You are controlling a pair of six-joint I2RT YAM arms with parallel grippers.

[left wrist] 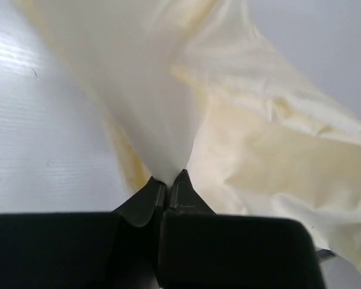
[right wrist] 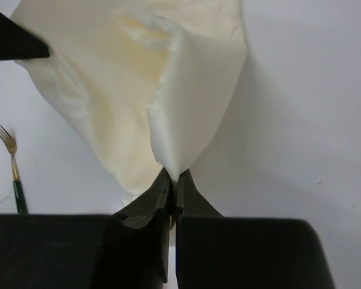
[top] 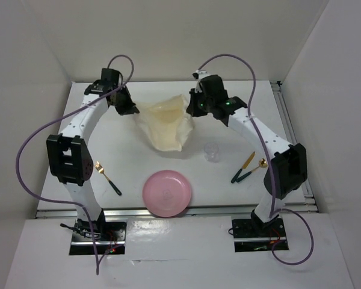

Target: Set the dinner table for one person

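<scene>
While both tools pinch the cloth, your main risk is a slip. Your left tool [left wrist: 168, 178] has its jaws shut tight on a pulled-up peak of the cream cloth mat [top: 165, 125]. Your right tool [right wrist: 172, 176] is closed the same way on another peak. Each holds only a thin fold at the fingertips. Pull the two apart too hard or unevenly and, I judge, one fold could slide out and drop the mat in a heap.

The mat hangs bunched between the tools at 12 o'clock on the table [top: 132, 159], which spreads white under both arms. Its lower point seems to touch the surface, so if you drag it toward you low, it may sweep things along. The clear glass [top: 212, 152] stands just off centre toward 3 o'clock, nearest the mat, and looks light enough to tip.

The pink plate [top: 167, 192] sits at 6 o'clock, probably where the mat belongs, so it blocks the spread. The fork [top: 107, 177] lies at 8 o'clock. The knife [top: 243, 167] and spoon [top: 253, 171] lie together at 4 o'clock, well apart from the mat.
</scene>
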